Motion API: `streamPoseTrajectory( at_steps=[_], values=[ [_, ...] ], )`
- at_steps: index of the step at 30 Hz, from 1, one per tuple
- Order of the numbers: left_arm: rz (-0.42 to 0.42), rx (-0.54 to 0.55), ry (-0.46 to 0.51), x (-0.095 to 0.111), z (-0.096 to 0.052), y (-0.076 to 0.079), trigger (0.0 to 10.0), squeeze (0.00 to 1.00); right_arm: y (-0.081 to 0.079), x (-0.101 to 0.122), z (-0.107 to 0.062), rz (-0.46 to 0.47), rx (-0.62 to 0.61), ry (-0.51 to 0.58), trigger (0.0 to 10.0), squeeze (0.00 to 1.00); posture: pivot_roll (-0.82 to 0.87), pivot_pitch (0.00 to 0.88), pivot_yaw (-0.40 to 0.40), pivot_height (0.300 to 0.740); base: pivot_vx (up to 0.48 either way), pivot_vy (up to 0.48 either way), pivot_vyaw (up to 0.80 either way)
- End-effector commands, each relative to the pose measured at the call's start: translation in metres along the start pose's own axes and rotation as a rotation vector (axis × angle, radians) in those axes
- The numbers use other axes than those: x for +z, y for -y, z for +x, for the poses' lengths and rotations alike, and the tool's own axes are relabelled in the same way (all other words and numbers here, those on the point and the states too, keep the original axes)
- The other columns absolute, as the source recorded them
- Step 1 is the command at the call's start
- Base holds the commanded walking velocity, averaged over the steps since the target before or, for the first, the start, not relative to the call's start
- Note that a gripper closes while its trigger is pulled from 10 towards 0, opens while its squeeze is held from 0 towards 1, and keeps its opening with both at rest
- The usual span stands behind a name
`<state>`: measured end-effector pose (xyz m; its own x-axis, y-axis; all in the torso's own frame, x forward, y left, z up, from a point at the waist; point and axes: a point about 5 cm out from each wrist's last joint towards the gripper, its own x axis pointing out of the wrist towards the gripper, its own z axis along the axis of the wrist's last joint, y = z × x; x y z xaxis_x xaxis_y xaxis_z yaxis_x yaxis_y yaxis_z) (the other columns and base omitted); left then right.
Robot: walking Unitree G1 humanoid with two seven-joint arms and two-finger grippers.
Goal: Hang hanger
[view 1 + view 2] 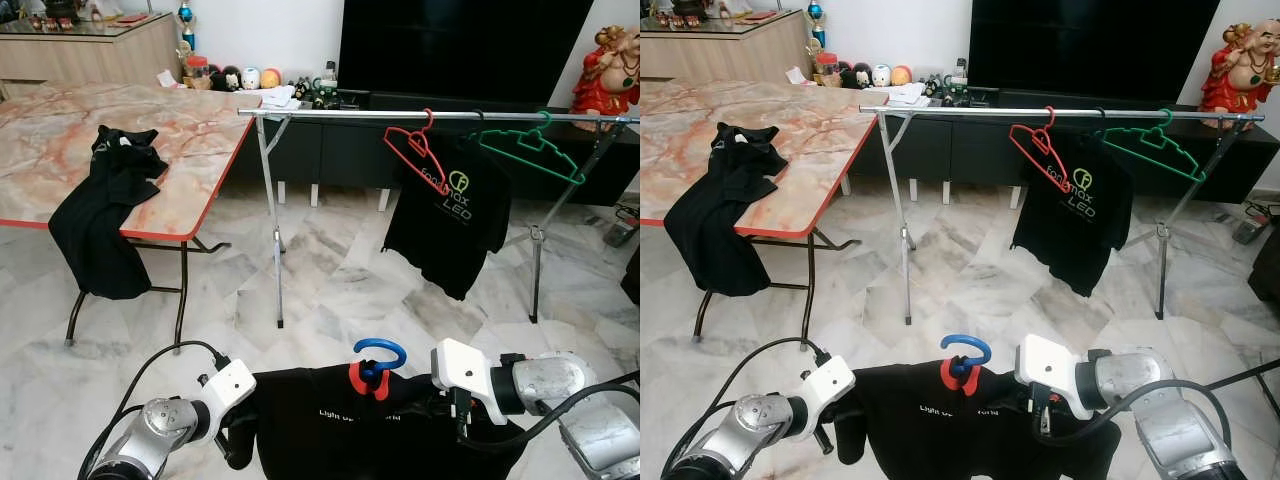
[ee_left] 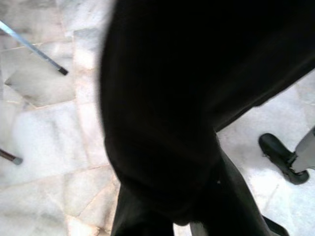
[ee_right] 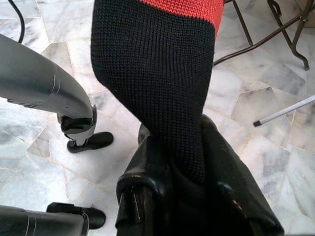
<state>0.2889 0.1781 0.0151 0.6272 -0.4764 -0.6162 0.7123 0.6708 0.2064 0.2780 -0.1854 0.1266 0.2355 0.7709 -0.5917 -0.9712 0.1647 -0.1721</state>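
Marble floor runs under everything you see, and across the room ahead of you stands a silver metal clothes rail on folding legs, with a marble-topped folding table with a red edge to its left and a dark television cabinet behind it. Toward the rail's right end hang an empty red plastic hanger, a black T-shirt printed with a green and white logo and an empty green plastic hanger; the stretch from the left end to the red hanger is bare. A second black garment droops over the table's near edge. You are at the carrying step: the black shirt with a red collar on a blue-hooked hanger is held low between your arms, well short of the rail. Your right gripper has its fingers pinched together on the shirt's knitted black cloth just below the red collar band. Your left gripper sits at the shirt's left shoulder, buried in black cloth, so I cannot tell how its fingers stand. Next, I judge, you need to step closer, raise the blue hook above the bar's height and lower it over the bare left stretch, keeping the hook upright
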Motion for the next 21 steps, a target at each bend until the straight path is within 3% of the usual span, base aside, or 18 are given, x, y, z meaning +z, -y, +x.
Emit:
streamPoseTrajectory(
  at_steps=[1,7,11,13,14,18,20,21],
  values=[
    [0.003,0.02,-0.025,-0.003,0.0,-0.002,0.0,0.0,0.005,0.004,-0.003,-0.016,-0.029,0.013,10.0,0.0,0.02,0.0,-0.035,0.74,0.0,0.0,0.0],
    [-0.039,0.174,-0.053,-0.007,-0.005,-0.019,0.0,0.0,0.009,-0.009,-0.004,-0.017,-0.088,-0.077,10.0,0.0,0.01,0.0,-0.028,0.74,0.0,0.0,0.0],
    [-0.066,0.317,-0.033,-0.005,-0.011,-0.033,0.0,0.0,0.016,-0.021,-0.007,0.009,-0.19,-0.154,10.0,0.0,0.02,0.0,-0.03,0.74,0.0,0.0,0.0],
    [-0.096,0.399,-0.021,-0.004,-0.014,-0.041,0.0,0.0,0.023,-0.028,-0.008,0.025,-0.274,-0.208,10.0,0.0,0.02,0.0,-0.029,0.74,0.0,0.0,0.0],
    [-0.143,0.494,-0.026,-0.004,-0.018,-0.051,0.0,0.0,0.03,-0.036,-0.009,0.05,-0.355,-0.259,10.0,0.0,0.02,0.0,-0.021,0.74,0.0,0.0,0.0],
    [-0.164,0.548,-0.055,-0.009,-0.024,-0.058,0.0,0.0,0.039,-0.041,-0.012,0.086,-0.477,-0.282,10.0,0.0,0.02,0.0,-0.013,0.74,0.0,0.0,0.0],
    [-0.163,0.583,-0.088,-0.013,-0.027,-0.062,0.0,0.0,0.055,-0.04,-0.018,0.224,-0.711,-0.221,10.0,0.0,0.02,0.0,-0.008,0.74,0.0,0.0,0.0],
    [-0.163,0.583,-0.088,-0.013,-0.027,-0.062,0.0,0.0,0.055,-0.04,-0.018,0.224,-0.711,-0.221,10.0,0.0,0.02,0.0,-0.008,0.74,0.0,0.0,0.0]
  ],
)
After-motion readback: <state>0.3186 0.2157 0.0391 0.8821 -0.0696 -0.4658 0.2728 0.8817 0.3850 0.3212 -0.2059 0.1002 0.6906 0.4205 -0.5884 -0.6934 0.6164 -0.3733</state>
